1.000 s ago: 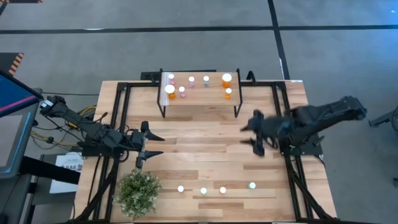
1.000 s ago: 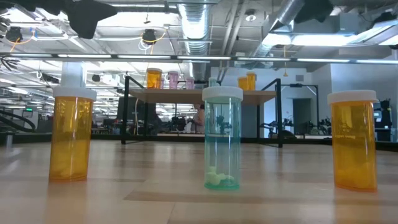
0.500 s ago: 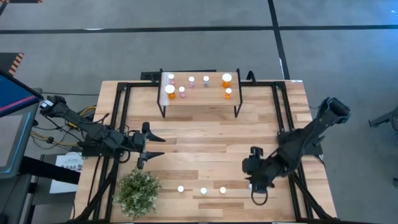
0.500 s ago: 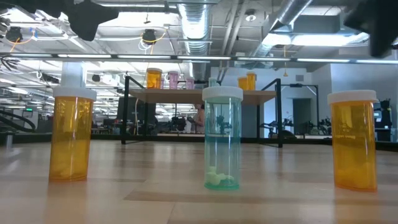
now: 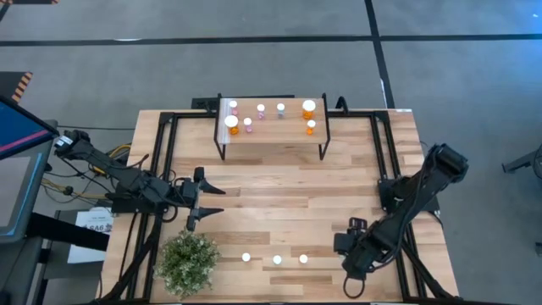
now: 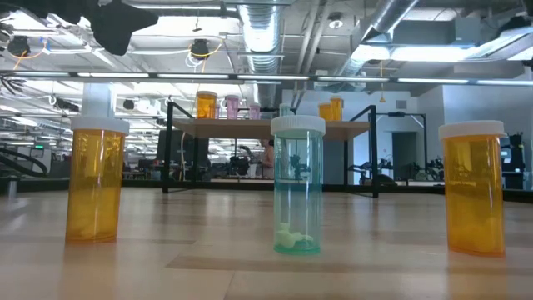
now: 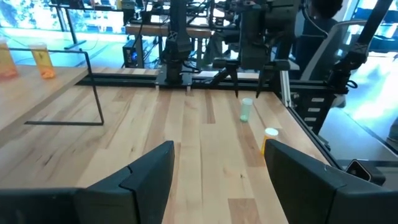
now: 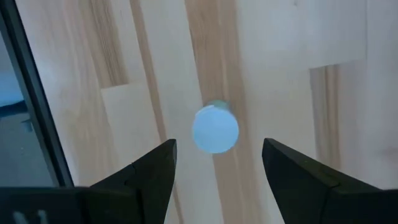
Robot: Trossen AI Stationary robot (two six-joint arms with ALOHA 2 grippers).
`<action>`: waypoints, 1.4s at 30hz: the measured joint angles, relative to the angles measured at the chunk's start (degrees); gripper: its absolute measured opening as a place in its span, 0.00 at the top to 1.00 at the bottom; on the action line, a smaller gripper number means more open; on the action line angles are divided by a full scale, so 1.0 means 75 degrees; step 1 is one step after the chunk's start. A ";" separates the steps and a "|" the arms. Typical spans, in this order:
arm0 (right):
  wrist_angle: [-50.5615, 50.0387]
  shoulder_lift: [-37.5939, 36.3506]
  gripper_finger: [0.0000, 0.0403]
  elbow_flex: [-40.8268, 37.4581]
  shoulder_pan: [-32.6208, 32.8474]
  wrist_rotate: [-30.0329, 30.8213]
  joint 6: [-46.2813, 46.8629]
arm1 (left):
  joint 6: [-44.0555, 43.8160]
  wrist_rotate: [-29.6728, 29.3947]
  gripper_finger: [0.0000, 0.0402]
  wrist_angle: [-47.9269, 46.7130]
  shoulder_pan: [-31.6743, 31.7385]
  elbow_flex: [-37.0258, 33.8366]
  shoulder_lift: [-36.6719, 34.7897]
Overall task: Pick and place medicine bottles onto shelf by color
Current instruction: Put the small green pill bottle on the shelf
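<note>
Three white-capped medicine bottles (image 5: pixel 277 260) stand in a row near the table's near edge; the low view shows an orange one (image 6: pixel 96 179), a teal one (image 6: pixel 298 187) and another orange one (image 6: pixel 475 187). A fourth, teal bottle (image 7: pixel 246 110) stands further right, its white cap (image 8: pixel 215 129) below my right gripper (image 8: pixel 219 148). That gripper (image 5: pixel 354 247) points down, open, with a finger on either side of the cap and apart from it. The shelf (image 5: pixel 273 134) at the far edge carries several bottles. My left gripper (image 5: pixel 203 199) waits, open, at the table's left.
A green potted plant (image 5: pixel 187 261) sits at the near left corner, just beside my left gripper. Black frame rails (image 5: pixel 165 169) run along both sides of the table. Bare wood lies between the shelf and the near row of bottles.
My right arm has swung from the middle right of the table toward the near edge. Its gripper has tipped from a slant to pointing down and now covers the rightmost bottle in the high view.
</note>
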 joint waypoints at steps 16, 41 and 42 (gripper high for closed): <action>0.0095 0.0647 0.42 0.0009 -0.0004 0.0044 -0.0073 | -0.0076 0.0003 0.41 -0.0053 0.0000 0.0000 -0.0002; 0.0208 -0.0096 0.65 0.0006 -0.0872 0.0144 -0.1287 | -0.0070 0.0003 0.41 -0.0059 0.0000 0.0000 -0.0003; 0.0210 -0.0223 0.65 0.0006 -0.1024 0.0201 -0.1500 | -0.0067 0.0003 0.41 -0.0059 0.0001 0.0000 -0.0002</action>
